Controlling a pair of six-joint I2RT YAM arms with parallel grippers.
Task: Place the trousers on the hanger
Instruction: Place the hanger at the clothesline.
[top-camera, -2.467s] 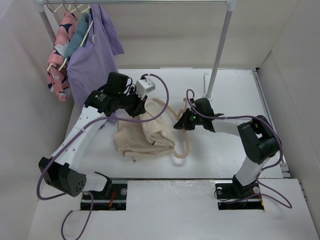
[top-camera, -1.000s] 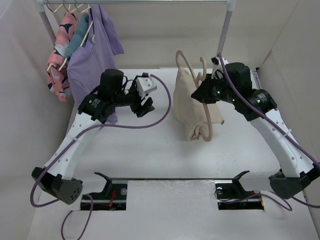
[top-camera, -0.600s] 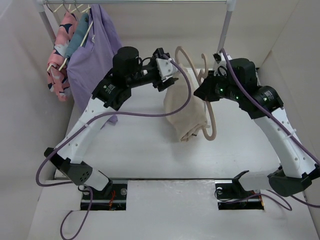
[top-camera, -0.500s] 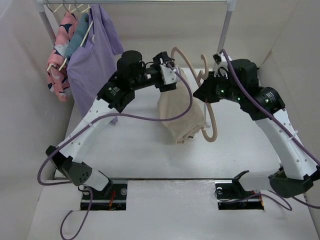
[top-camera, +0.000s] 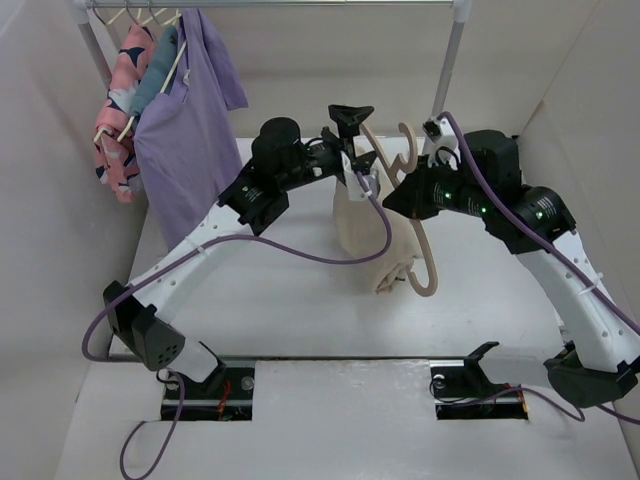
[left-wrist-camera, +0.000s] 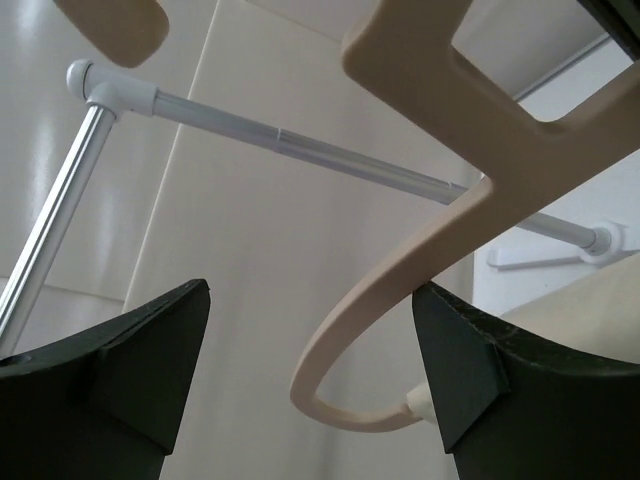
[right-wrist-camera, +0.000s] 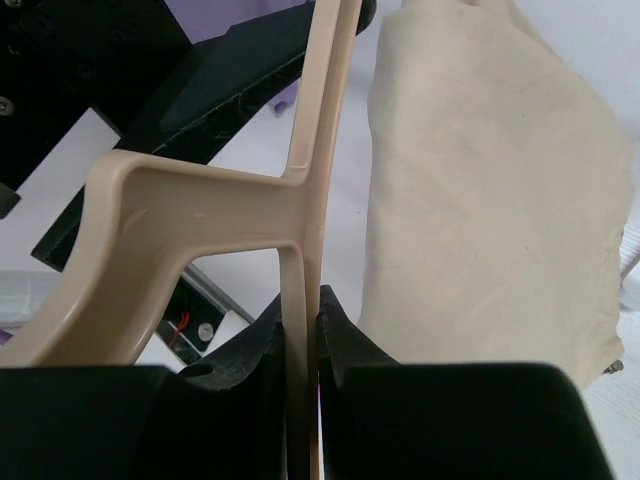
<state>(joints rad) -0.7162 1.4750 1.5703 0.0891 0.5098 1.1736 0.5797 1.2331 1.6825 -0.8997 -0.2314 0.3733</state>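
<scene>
Obs., working from near edge of the desk (top-camera: 250, 300) outward.

- Trousers (top-camera: 365, 215): folded over the hanger (top-camera: 425, 270), hanging as one cream bundle above the middle of the desk; whether the lower fold touches the desk, cannot tell. In the right wrist view the cloth (right-wrist-camera: 490, 200) hangs just right of the hanger's bar.
- Right tool (right-wrist-camera: 302, 320): jaws narrow, pinched flat on a thin bar of the hanger; it carries hanger and cloth together, coming in from the right edge side.
- Left tool (left-wrist-camera: 310, 295): jaws wide, nothing gripped; one shoulder end of the hanger curves down into the gap between them, clear of both pads as far as the wrist view shows.
- Key relation: that shoulder end lies directly in front of the left tool, inside its gap; hanger's long axis runs near-to-far, that end farthest; left arm is the nearer to that end, right arm nearer to the body.
- Far edge: rail (left-wrist-camera: 300, 145) beyond the hook; purple shirt (top-camera: 185, 120) and pink garment (top-camera: 120, 110) hang at the far left corner.

Judgement: draping looks done; a closure on the shoulder end would call for the left jaws centred on it.
</scene>
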